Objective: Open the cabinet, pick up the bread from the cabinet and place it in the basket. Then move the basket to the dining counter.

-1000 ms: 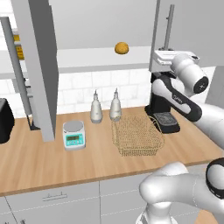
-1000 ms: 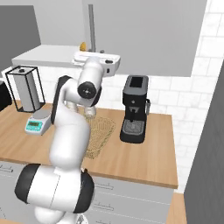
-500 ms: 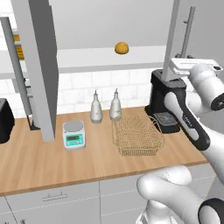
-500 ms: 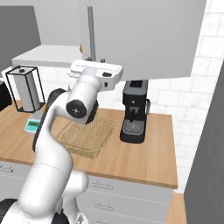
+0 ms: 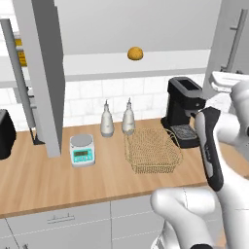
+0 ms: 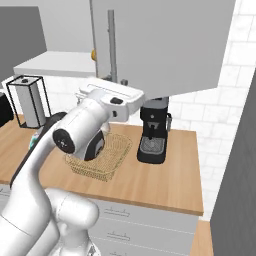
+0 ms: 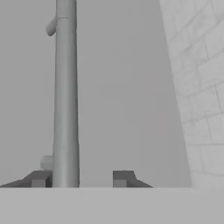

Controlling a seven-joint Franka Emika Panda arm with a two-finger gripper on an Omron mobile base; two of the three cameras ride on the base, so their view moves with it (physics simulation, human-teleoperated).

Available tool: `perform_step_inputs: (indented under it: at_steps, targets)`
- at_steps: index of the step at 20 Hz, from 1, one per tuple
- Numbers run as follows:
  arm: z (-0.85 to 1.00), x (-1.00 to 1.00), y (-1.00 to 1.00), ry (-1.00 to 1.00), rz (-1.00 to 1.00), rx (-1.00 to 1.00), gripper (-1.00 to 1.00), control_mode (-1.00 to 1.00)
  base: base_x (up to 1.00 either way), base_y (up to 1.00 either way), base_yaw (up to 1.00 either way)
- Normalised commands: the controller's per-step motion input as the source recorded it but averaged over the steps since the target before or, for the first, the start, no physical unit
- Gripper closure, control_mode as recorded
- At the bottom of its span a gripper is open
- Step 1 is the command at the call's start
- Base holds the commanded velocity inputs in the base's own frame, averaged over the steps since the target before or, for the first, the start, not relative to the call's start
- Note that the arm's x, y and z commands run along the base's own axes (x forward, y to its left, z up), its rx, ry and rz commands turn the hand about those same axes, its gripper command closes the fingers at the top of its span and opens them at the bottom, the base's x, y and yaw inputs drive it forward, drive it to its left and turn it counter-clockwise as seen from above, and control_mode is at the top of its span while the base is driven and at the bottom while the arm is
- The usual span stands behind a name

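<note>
Start at the left of the left base view. The left door [image 5: 41,73] of the cabinet [image 5: 146,24] stands swung out over the worktop [image 5: 44,180]. If you sweep the arm that way, you can strike its edge. Below it sit the kitchen scale [image 5: 82,149] and two bottles [image 5: 116,118]. The bottles stand just behind the basket [image 5: 153,150], so a low pass could tip them.

The bread [image 5: 135,53] rests on the white shelf [image 5: 194,59], toward its back and above the basket. It is round and will likely roll, so a nudge from a finger instead of a clean pinch could push it back or off the shelf. It might miss the basket if it falls.

The coffee machine [image 5: 184,111] stands just beside the basket's right rim, and the arm's elbow hangs near it. A wide swing risks a knock.

At the right, the gripper [image 7: 81,178] has its jaws apart around the right door's bar handle [image 7: 65,96]. The bar lies against one fingertip [image 7: 39,178], with a clear gap to the other. The hand is not clamped on it. If you pull sideways from here, the bar can catch on that finger and drag the door [image 5: 231,39]. Back straight out first.
</note>
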Motion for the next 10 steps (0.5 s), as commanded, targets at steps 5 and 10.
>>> perform_step_inputs:
  at_steps: [5, 10]
  targets:
    - [0.01, -0.93, -0.93, 0.06, -0.22, 0.01, 1.00, -1.00, 0.00, 0.00, 0.00]
    - [0.00, -0.80, -0.77, 0.05, -0.21, 0.00, 1.00, -1.00, 0.00, 0.00, 0.00]
